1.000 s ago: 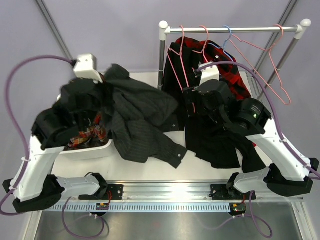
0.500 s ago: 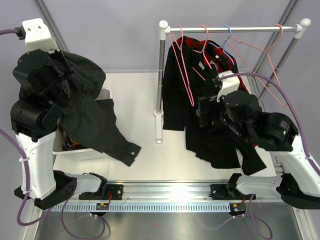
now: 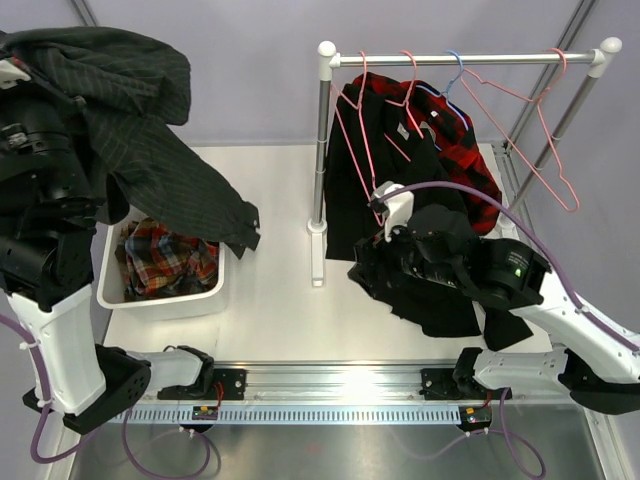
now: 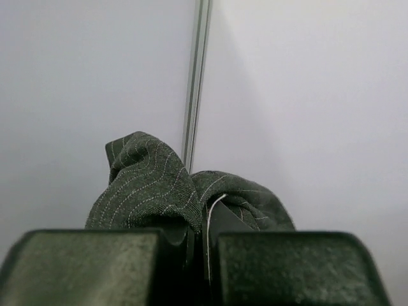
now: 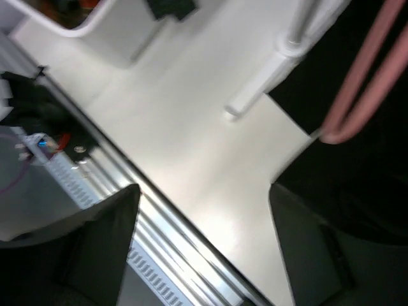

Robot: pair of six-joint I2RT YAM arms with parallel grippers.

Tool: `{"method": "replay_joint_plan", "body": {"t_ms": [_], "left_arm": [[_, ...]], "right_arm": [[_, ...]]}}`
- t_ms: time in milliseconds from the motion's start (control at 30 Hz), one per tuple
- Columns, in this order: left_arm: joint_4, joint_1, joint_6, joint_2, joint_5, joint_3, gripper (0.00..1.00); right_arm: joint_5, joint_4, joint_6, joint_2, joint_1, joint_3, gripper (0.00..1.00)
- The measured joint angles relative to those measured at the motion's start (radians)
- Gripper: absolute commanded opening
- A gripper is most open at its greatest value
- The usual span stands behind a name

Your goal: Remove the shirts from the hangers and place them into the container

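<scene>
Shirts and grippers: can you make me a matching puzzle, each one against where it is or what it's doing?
1 plaid shirt
2 pinstriped shirt
3 black shirt
4 right gripper

A hanging from the rail
B open, holding nothing
C lying in the container
D held high, pinched in the left gripper

Pairs: 1-C, 2-D, 3-A, 4-B

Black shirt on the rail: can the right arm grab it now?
Probably yes: the right arm's fingers stand open right beside the black shirt, with nothing between them.
</scene>
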Motion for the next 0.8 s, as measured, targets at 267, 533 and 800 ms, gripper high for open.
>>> {"method": "replay_joint_plan", "body": {"t_ms": [267,533,800], "left_arm": [[0.060,0.002,0.020,-0.012,0.037,0.048,0.00],[0.031,0.002,-0.002,-0.050,0.073,0.045,0.00],[0.035,0.002,0.003,-0.079,0.074,0.045,0.00]], "right_arm": [[-0.326,0.195,-0.016,0.215,0.083,0.129,0.03],[-0.554,0.282,-0.043,0.765,0.087,0.596,0.00],[-0.718,0.228,-0.069,1.210,0.079,1.075,0.00]]}}
